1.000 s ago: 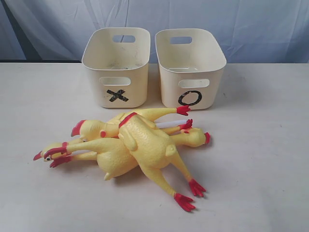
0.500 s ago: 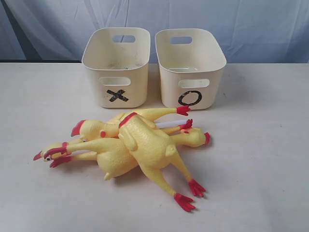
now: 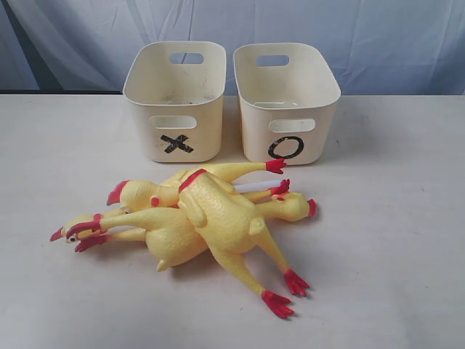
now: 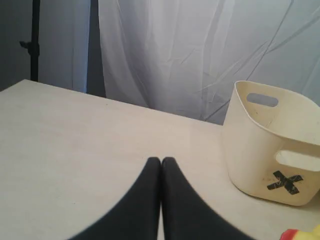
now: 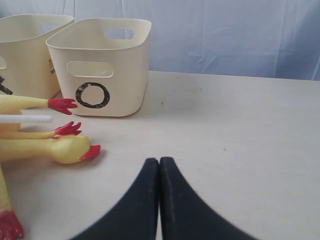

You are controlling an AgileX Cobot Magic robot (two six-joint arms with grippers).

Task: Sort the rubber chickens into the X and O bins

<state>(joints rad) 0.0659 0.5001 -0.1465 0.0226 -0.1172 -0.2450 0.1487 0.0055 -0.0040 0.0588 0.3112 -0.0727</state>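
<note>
- Cream plastic X bin (image 3: 207, 134) stands near the middle of the table's far side and the matching O bin (image 3: 251, 134) just right of it. They sit side by side with a narrow gap between them, each upright with its black mark facing near.
- Yellow rubber chickens (image 3: 171, 236) lie in one crossed heap on the pale table (image 3: 392, 240), near of both bins and outside them.
- The fat top chicken (image 3: 221, 218) lies diagonally over the others and covers part of them, its red feet pointing near-right.
- A red foot (image 3: 275, 166) at the far edge of the heap lies just in front of the O bin.
- A white rod (image 3: 254, 187) shows among the necks; what it is cannot be told.
- The left gripper (image 4: 161, 161) is clenched on nothing, over bare table left of the X bin.
- The right gripper (image 5: 159, 161) is likewise clenched and empty, over bare table right of the heap.
- A pale blue curtain (image 3: 378, 36) hangs behind, and a dark stand (image 4: 35, 45) shows at its far left.
</note>
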